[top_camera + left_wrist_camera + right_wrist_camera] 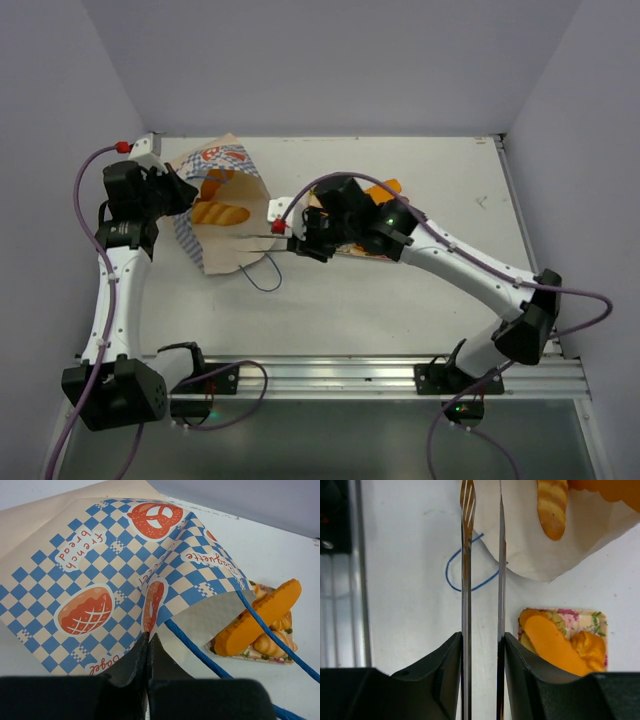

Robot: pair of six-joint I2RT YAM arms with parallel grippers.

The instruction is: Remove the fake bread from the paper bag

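Note:
The paper bag [228,235] lies on its side at the left, mouth facing right, and a braided loaf of fake bread [220,212] shows inside it. My left gripper [185,195] is shut on the rim of the bag [100,570], its fingers [137,655] pinching the paper at the mouth. My right gripper [482,637], part open, holds metal tongs [466,555]. The tong tips reach the edge of the bag [545,550] with nothing between them, below the loaf [552,505]. More fake bread, including a long orange stick [552,647], lies on the floral tray [597,620].
The tray [250,657] sits just right of the bag, largely under my right arm in the top view. The bag's blue cord handle [465,582] loops on the table in front of the mouth. A metal rail [330,375] runs along the near edge; walls close in on the left, back and right.

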